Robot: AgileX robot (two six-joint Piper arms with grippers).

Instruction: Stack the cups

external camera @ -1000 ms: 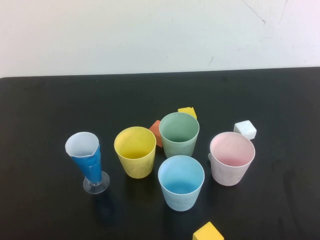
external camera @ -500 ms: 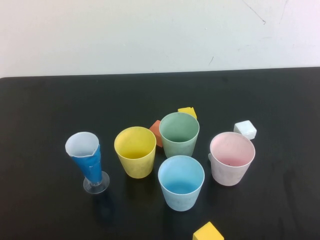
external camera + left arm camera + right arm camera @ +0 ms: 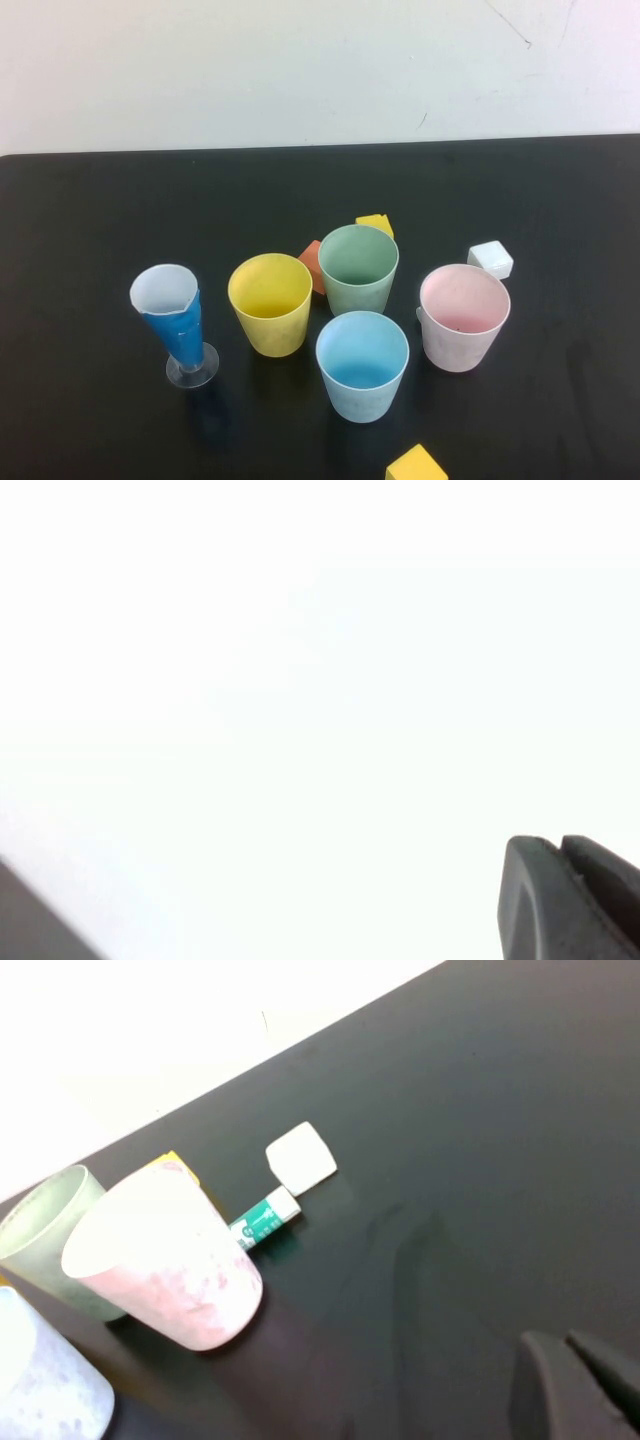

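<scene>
Four cups stand upright and apart on the black table (image 3: 100,220): yellow cup (image 3: 270,303), green cup (image 3: 358,268), blue cup (image 3: 362,368) nearest me, pink cup (image 3: 463,318) on the right. Neither arm shows in the high view. My left gripper (image 3: 558,842) is shut and empty, with only the white wall behind it. My right gripper (image 3: 562,1338) is shut and empty above bare table, off to the side of the pink cup (image 3: 170,1260). The green cup (image 3: 50,1230) and blue cup (image 3: 40,1385) show beyond it.
A blue-and-white cone glass (image 3: 176,322) stands left of the yellow cup. Small blocks lie about: orange (image 3: 312,265) and yellow (image 3: 375,224) by the green cup, white (image 3: 490,259) behind the pink cup, yellow (image 3: 416,465) at the front edge. A green-white eraser (image 3: 265,1217) lies beside the pink cup.
</scene>
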